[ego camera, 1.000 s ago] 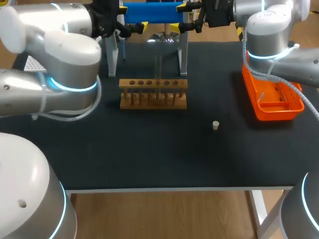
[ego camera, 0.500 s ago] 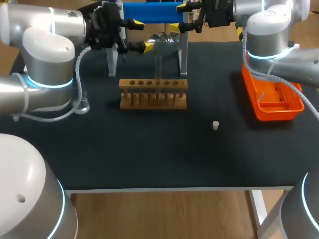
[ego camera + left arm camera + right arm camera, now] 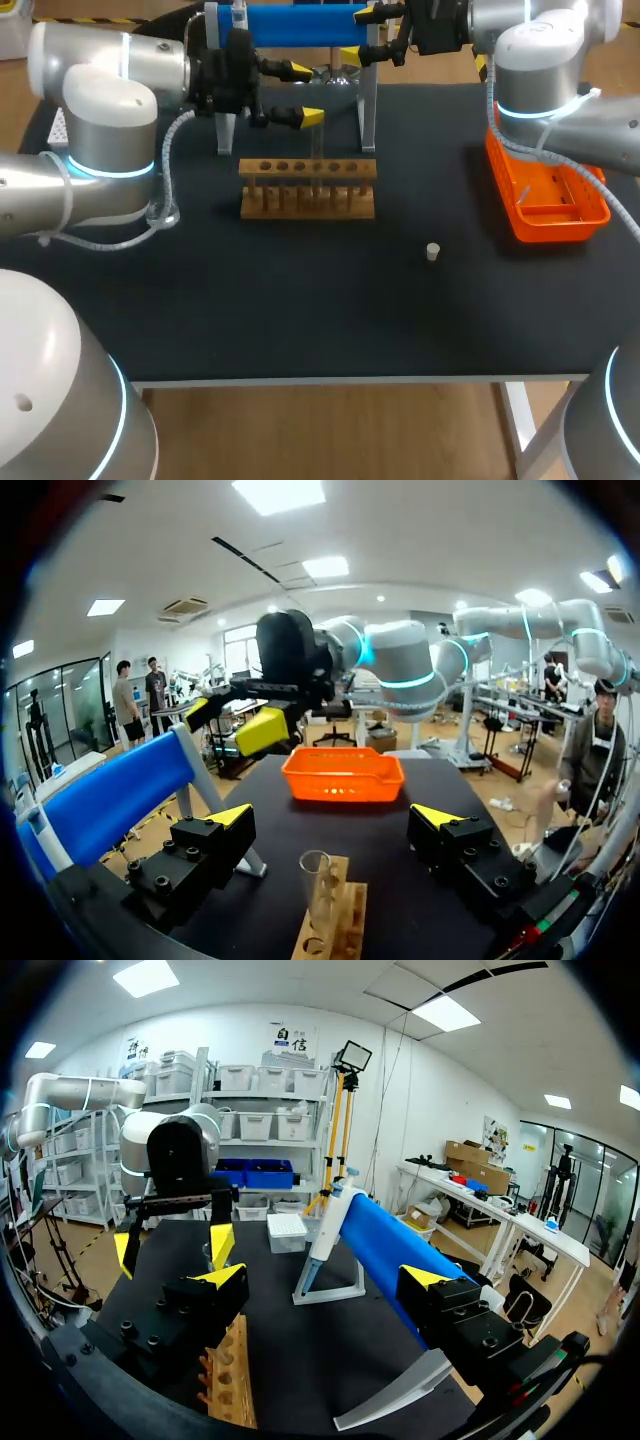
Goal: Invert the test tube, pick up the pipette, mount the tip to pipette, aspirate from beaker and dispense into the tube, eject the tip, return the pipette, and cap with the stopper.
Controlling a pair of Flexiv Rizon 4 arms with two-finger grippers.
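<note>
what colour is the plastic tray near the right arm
The rectangular plastic tray is bright orange; head view.

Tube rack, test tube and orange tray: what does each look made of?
Tube rack: looks like unpainted wood, matte light brown, with dowel-like posts. Test tube: clear and glossy, so glass or clear plastic; I cannot tell which. Orange tray: probably moulded plastic, judging by its uniform bright colour and thin walls.

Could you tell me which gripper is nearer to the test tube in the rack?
Left. The left gripper is open close by the test tube, which stands ahead between its fingers. The right gripper is farther back, by the blue stand.
</note>
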